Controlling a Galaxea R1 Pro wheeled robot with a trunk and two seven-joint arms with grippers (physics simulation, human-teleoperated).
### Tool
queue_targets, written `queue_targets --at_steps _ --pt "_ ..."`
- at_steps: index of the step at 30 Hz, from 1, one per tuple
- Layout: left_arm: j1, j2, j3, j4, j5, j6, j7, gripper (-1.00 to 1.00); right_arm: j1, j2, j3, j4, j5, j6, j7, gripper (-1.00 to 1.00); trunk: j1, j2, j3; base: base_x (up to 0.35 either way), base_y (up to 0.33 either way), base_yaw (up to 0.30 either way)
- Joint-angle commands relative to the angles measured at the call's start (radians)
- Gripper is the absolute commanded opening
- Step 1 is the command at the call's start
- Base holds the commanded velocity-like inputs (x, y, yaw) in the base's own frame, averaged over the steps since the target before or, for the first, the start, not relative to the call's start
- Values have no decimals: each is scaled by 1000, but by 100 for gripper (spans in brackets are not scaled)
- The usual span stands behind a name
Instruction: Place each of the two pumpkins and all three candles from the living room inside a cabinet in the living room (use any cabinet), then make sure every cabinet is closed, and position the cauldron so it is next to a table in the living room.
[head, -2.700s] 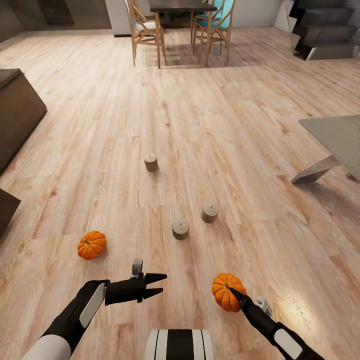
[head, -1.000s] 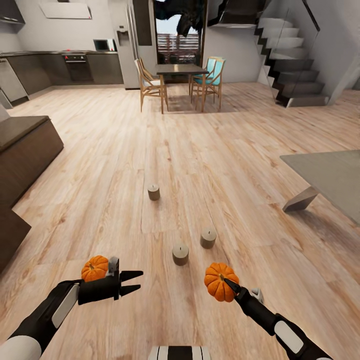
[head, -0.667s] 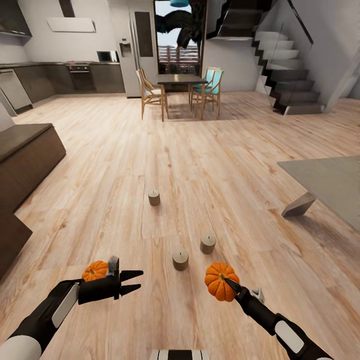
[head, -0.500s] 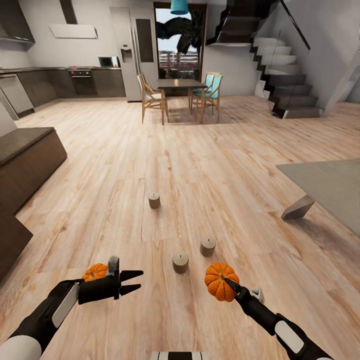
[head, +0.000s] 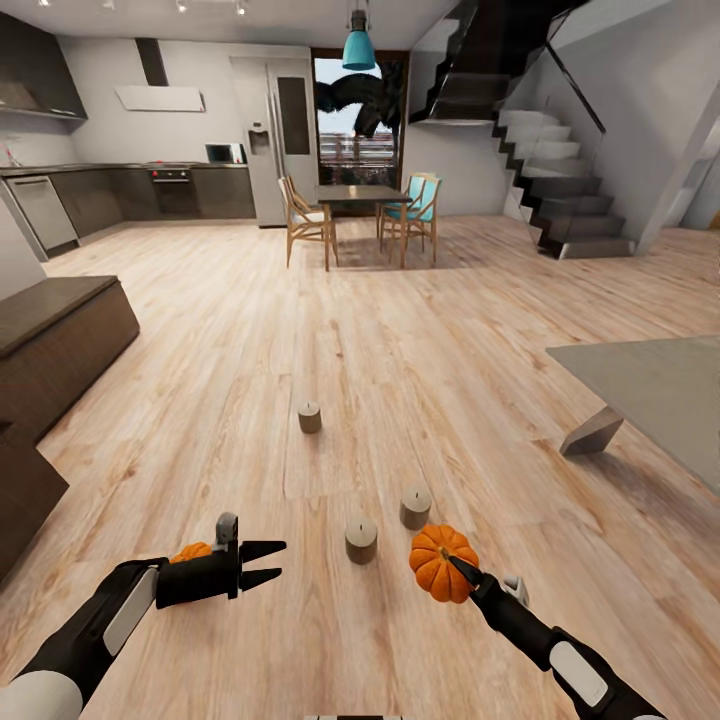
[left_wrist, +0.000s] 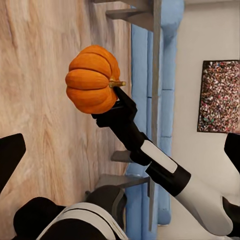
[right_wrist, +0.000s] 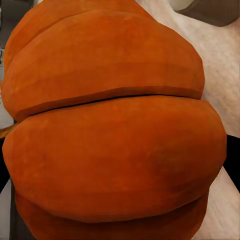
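Note:
My right gripper (head: 455, 567) is shut on an orange pumpkin (head: 441, 562), held above the floor; the same pumpkin (left_wrist: 92, 79) shows in the left wrist view and, close up, the pumpkin (right_wrist: 115, 130) in the right wrist view. My left gripper (head: 265, 562) is open and empty. Behind it a second pumpkin (head: 190, 551) lies on the floor, half hidden. Three candles (head: 310, 418) (head: 415, 508) (head: 361, 540) stand on the floor ahead. The dark-brown cabinet (head: 60, 340) runs along the left, and the table (head: 660, 390) is at the right. The cauldron is out of view.
Wood floor stretches ahead to a dining table with chairs (head: 360, 205). Stairs (head: 565, 200) rise at the back right, and grey kitchen cupboards (head: 130, 190) line the back left. Another dark-brown cabinet section (head: 20, 495) juts in at the near left.
The head camera has tilted up, so more of the far room shows and the floor pumpkin has slid behind my left gripper. My right gripper still holds its pumpkin.

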Motion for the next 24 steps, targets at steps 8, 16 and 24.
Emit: queue_targets --at_steps 8,16,24 --pt "-1 1 -3 0 4 5 -2 100 0 -1 4 0 -10 5 1 -100 0 0 -1 0 0 0" --pt "-1 2 -3 -1 6 5 -3 100 0 -1 6 0 -10 6 0 -100 0 0 -1 0 11 0" --pt "-1 3 -3 -1 5 5 -3 100 0 -1 10 0 -10 6 -1 -100 0 0 -1 0 224 0"
